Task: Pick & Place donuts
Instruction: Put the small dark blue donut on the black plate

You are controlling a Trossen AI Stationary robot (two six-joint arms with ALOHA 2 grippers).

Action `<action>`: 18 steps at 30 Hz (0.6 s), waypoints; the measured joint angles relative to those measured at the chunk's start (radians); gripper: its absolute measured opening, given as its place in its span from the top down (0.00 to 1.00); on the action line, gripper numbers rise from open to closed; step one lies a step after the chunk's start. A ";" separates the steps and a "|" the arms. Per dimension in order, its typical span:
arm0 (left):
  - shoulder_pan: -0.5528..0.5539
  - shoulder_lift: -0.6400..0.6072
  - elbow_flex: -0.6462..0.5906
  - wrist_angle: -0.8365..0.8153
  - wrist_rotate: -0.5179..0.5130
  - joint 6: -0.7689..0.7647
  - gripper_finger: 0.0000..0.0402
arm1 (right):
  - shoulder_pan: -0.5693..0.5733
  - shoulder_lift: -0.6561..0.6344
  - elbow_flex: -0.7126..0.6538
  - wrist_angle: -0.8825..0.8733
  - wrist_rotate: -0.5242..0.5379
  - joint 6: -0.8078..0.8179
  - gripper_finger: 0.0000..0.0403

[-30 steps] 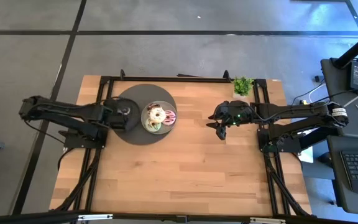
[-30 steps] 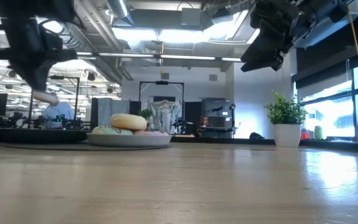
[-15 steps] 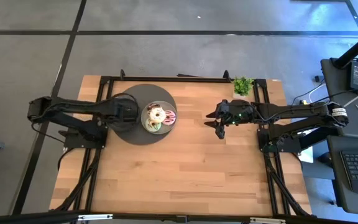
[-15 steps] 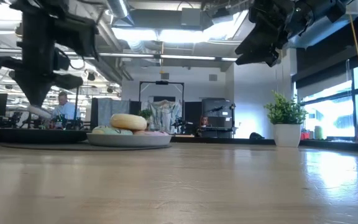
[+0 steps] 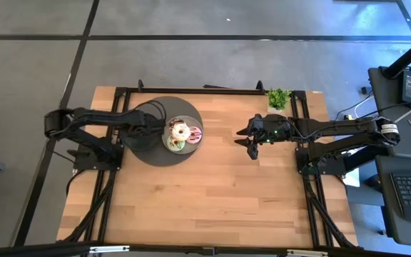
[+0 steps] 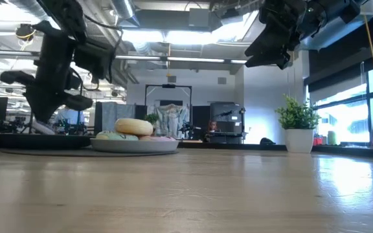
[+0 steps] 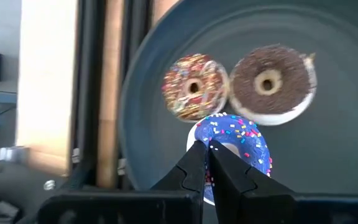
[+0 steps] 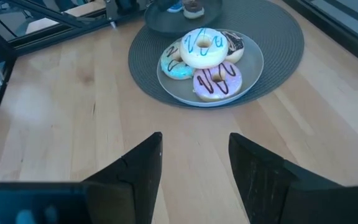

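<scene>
A grey plate [image 5: 167,143] on a large dark round disc [image 5: 171,107] holds several iced donuts [image 8: 202,45]: a white one on top, a pink one [image 8: 217,79], a green one and a chocolate one. My left gripper [image 7: 207,155] hangs over the disc's left part [image 5: 155,123], shut on a small blue sprinkled donut [image 7: 238,138]. Below it, two tiny brown donuts [image 7: 194,86] lie flat on a dark round surface. My right gripper [image 8: 194,162] is open and raised [image 5: 252,140], to the right of the plate. My left gripper pinches the blue donut by the edge of its ring [image 7: 213,144] between its two fingertips, coming from above and pointing down. The donut is lifted clear of the dark surface and hangs below the fingers, roughly level.
A small potted plant [image 5: 279,98] stands at the table's far right corner. Black frame rails run along both sides of the table [image 5: 120,178]. Bare wood [image 5: 212,193] lies between the disc and the table's near edge.
My left gripper has moved toward the table's right, from the disc's left edge toward the plate, and has come lower, still carrying the small donut. The donuts on the plate have not moved.
</scene>
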 joint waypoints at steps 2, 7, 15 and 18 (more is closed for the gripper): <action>0.006 0.011 0.000 0.028 0.000 0.002 0.97 | 0.000 0.000 0.000 0.000 0.000 -0.001 0.54; 0.021 0.037 0.001 0.042 0.021 0.002 0.97 | 0.000 0.000 0.000 -0.001 -0.001 -0.003 0.54; 0.024 0.080 0.001 0.041 0.023 0.001 0.97 | 0.000 0.000 0.000 -0.005 -0.002 -0.026 0.54; 0.024 0.080 0.001 0.042 0.020 0.001 0.97 | 0.000 0.000 0.000 -0.008 -0.002 -0.027 0.54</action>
